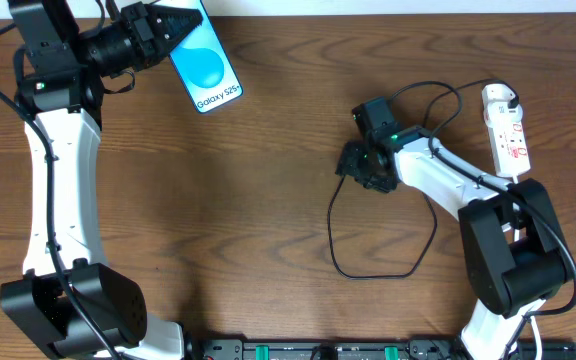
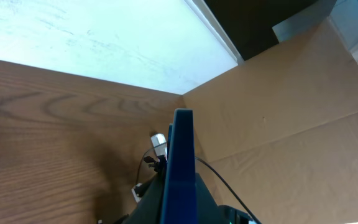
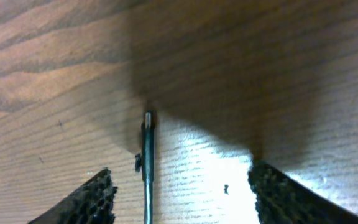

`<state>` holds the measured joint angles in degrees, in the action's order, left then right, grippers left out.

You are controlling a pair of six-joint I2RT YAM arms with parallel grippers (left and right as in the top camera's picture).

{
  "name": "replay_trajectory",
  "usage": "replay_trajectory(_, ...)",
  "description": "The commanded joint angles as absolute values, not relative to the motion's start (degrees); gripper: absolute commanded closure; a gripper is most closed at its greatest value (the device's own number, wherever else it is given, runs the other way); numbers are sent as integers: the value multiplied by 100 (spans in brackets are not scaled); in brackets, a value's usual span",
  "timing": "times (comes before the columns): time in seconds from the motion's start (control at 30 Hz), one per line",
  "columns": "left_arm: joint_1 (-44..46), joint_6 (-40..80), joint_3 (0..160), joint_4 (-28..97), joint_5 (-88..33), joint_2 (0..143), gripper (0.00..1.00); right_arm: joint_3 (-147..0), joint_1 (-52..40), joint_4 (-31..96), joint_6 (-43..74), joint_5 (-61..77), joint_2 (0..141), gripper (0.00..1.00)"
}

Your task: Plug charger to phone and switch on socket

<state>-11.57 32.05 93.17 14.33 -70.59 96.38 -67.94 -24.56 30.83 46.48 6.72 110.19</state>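
The phone (image 1: 208,68), blue-screened with "Galaxy S25+" on it, is held at the table's far left by my left gripper (image 1: 183,30), which is shut on it. From the left wrist, the phone (image 2: 181,162) shows edge-on, standing up between the dark fingers. The charger (image 1: 332,235) loops across the wood below my right gripper (image 1: 346,168). In the right wrist view its plug tip (image 3: 148,119) lies flat on the table between the open fingers (image 3: 89,200), close to the left one and untouched. The white socket (image 1: 508,135) lies at the far right.
The right arm's base (image 1: 513,250) stands well below the socket, and the left arm's base (image 1: 68,305) is at the lower left. A thin black cable (image 1: 438,92) arcs from the right wrist towards the socket's top end. Brown cardboard (image 2: 291,106) lies beyond the table edge.
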Motion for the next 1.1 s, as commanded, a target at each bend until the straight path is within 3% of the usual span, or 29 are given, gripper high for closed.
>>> replay_trajectory(0.0,-1188,3153,9371,1382,-7242,9638,93,-6731,-2556,3262,5083,395,11168,27)
replay_trajectory(0.13,-1188,3153,9371,1382,-7242,9638,93,-6834,-2604,3374,5194,318,11168,26)
replay_trajectory(0.4,-1188,3151,9371,1382,-7244,9638,93,-6864,-2641,3310,5446,-8,11168,38)
replay_trajectory(0.87,-1188,3044,9371,1380,-7251,9638,93,-7166,-2779,3398,5487,-93,11170,38)
replay_trajectory(1.07,-1188,3044,9371,1380,-7286,9638,92,-7430,-2934,3441,5596,1,11170,34)
